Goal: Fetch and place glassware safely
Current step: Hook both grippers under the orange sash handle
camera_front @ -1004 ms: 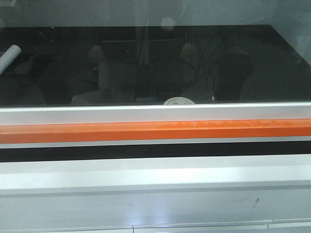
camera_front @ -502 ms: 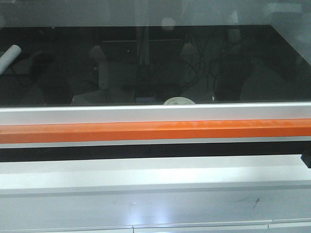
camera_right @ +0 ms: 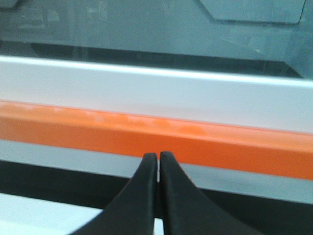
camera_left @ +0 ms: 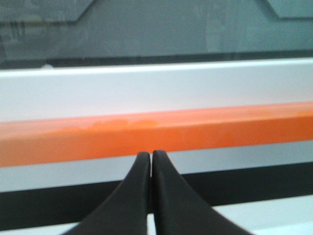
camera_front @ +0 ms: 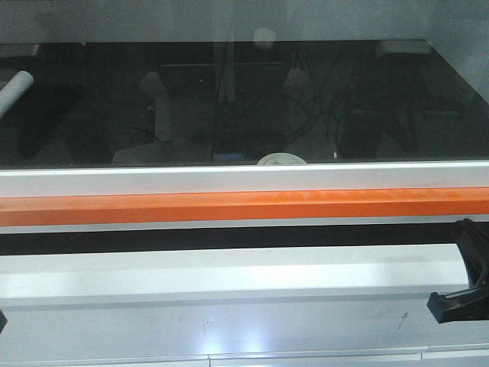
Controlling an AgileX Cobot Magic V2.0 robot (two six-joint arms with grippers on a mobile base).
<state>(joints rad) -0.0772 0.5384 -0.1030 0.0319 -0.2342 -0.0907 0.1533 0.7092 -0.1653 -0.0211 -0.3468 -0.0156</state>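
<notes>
Behind dark glass [camera_front: 229,99], the jar [camera_front: 281,159] showed only its off-white top, at the pane's bottom edge near the middle, above the orange bar [camera_front: 229,206]. My left gripper [camera_left: 150,154] and right gripper [camera_right: 158,155] were both closed, empty, facing that bar.

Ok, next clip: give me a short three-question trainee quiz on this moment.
1. True or false: the left gripper and the right gripper both have fingertips pressed together, holding nothing.
2. The orange bar runs: A) upright; B) level, below the dark glass pane; C) across the pane's top.
3. Fill in: the round off-white lid peeks out just above the ___ rail.
Key: 1 true; 2 B; 3 white.
</notes>
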